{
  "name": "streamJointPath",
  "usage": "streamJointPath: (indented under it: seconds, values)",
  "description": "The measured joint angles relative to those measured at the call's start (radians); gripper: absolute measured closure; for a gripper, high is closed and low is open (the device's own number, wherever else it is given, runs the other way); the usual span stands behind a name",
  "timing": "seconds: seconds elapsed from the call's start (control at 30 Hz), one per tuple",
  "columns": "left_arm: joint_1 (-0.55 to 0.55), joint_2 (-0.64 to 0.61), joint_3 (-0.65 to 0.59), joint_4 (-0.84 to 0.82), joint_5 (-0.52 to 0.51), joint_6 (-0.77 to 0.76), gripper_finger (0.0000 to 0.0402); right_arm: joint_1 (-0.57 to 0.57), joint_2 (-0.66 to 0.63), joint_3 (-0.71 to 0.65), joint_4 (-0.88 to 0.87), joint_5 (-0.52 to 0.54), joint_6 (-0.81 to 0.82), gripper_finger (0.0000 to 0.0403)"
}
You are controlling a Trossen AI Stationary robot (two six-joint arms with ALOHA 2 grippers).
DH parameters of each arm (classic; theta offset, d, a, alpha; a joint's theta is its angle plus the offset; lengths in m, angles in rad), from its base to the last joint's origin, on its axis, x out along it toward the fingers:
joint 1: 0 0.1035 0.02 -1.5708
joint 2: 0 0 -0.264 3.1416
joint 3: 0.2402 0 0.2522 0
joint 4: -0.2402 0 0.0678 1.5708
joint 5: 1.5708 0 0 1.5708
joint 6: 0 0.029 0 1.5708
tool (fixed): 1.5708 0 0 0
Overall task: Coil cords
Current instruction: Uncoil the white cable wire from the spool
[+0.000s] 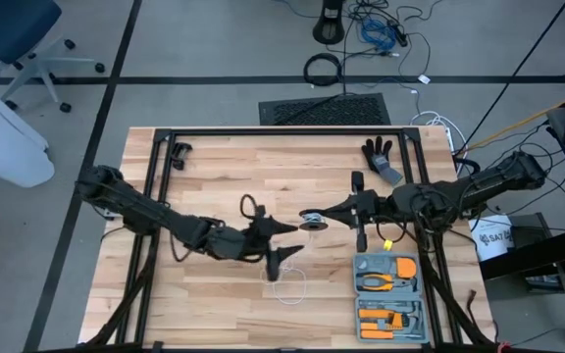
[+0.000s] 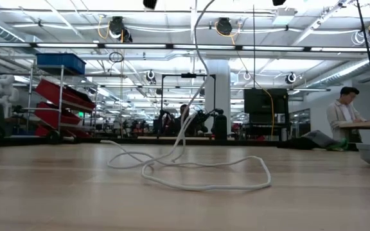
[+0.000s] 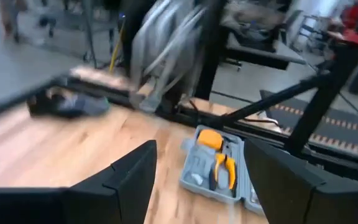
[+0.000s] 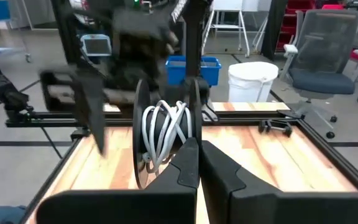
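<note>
- Right hand: near the middle of the table, fingers clamped together on the rim of the reel; in the right wrist view the reel stands on edge between the fingertips, several white turns wound on its core.
- Cord: thin and white, running from the reel to a loose loop on the table in front of the left hand; the low view shows this loop flat on the wood with one strand rising upward.
- Left hand: just beside the reel, fingers spread apart, holding nothing.
- Tool case: open, near the table's front right corner.
- Black glove: near the far right edge.
</note>
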Motion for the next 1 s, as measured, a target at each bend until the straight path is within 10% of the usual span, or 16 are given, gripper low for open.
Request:
streamJointPath:
  seconds: [0.43, 1.0]
  values:
    - [-0.081, 0.226, -0.001, 0.409, -0.174, 0.036, 0.0152, 0.067, 0.0, 0.0, -0.01, 0.0, 0.0, 0.0403]
    - [0.003, 0.226, -0.001, 0.414, -0.034, 0.008, 0.0171, 0.071, 0.0, 0.0, -0.015, 0.001, -0.025, 0.0403]
